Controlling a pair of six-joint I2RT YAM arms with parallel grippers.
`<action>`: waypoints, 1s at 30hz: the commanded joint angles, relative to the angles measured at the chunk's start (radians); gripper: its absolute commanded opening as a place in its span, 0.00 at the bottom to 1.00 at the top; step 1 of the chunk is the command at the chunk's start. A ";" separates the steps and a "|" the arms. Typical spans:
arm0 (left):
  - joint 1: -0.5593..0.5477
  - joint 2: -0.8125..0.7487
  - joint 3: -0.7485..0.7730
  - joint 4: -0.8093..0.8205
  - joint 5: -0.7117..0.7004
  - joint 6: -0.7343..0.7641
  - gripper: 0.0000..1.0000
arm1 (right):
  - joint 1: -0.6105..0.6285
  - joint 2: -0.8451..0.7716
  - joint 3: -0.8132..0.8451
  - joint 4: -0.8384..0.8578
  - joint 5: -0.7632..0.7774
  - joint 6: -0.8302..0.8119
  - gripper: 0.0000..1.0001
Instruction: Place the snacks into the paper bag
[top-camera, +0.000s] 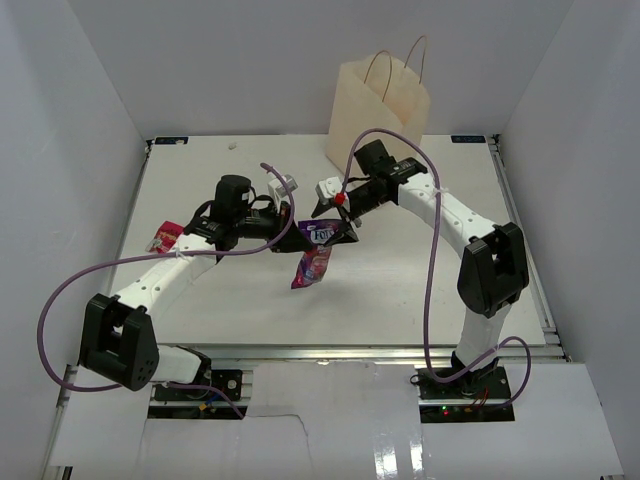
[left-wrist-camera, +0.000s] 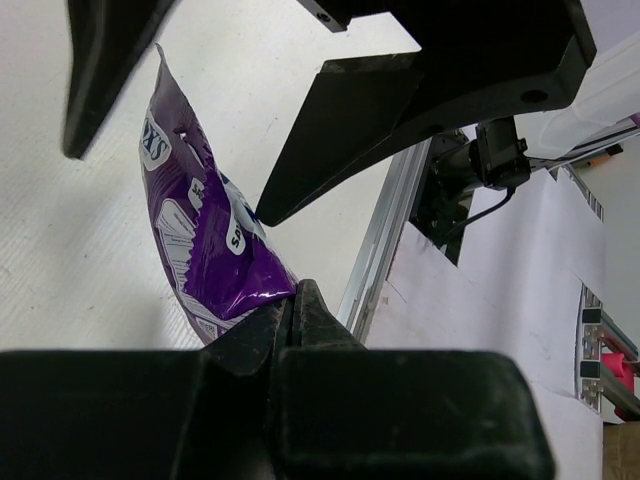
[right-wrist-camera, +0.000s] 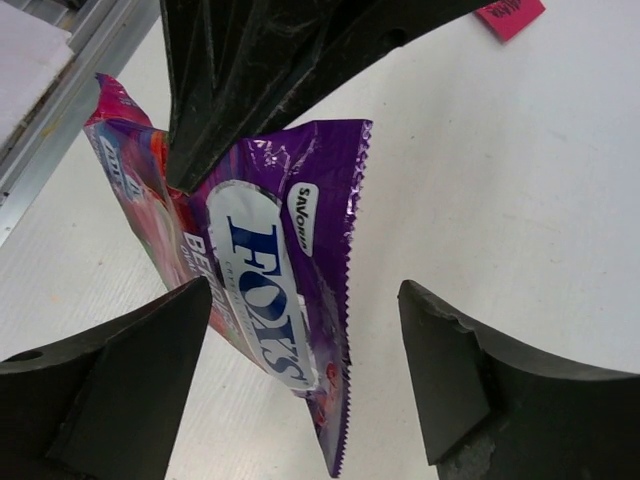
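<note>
While my left gripper (left-wrist-camera: 297, 300) pinches the purple FOX'S packet (right-wrist-camera: 270, 270) above the table (top-camera: 250, 300), my right gripper (right-wrist-camera: 305, 300) straddles it with jaws apart, seemingly mid-handover, so next I'd close the right, release the left, then carry it to the paper bag (top-camera: 385, 100) at the far edge.

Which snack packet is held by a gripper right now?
The purple packet, pinched in the shut left gripper. The red packet lies on the table, touched by no gripper.
</note>
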 joint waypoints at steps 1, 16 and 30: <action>-0.005 -0.037 0.038 0.013 0.020 0.017 0.00 | 0.009 0.001 -0.001 -0.059 -0.014 -0.065 0.80; -0.006 -0.006 0.047 0.021 -0.009 0.020 0.00 | 0.017 0.004 0.008 -0.150 -0.048 -0.124 0.08; -0.005 -0.139 0.030 0.088 -0.207 0.014 0.73 | -0.063 -0.070 0.085 -0.073 -0.100 0.019 0.08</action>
